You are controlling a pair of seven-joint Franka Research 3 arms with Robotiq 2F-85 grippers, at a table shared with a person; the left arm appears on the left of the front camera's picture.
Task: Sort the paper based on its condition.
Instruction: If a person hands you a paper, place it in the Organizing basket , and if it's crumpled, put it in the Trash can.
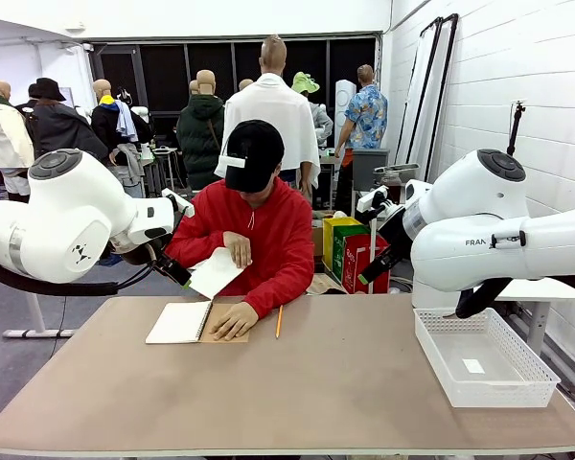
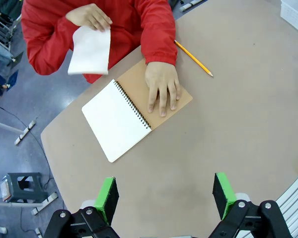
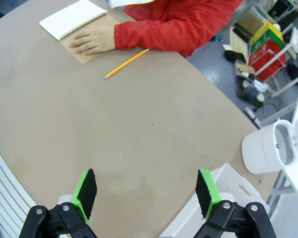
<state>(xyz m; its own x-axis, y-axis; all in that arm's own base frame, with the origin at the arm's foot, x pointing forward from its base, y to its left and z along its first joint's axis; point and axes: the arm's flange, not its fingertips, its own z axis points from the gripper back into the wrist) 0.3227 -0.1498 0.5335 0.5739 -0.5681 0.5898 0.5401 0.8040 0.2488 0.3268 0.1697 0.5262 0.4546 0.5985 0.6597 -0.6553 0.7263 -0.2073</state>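
My left gripper [image 2: 164, 179] hangs above the table [image 1: 316, 393] with its jaws spread wide and nothing between them; my right gripper [image 3: 145, 173] stands just as wide and empty. The paper [image 1: 214, 273] is one curled sheet, off the table, held in the person's hand [image 1: 237, 249] at the far edge. Their other hand [image 1: 232, 321] lies flat on the open notebook [image 1: 179, 322], with a pencil [image 1: 279, 321] just beside it. The white mesh basket [image 1: 498, 388] sits on my right, well apart from the sheet.
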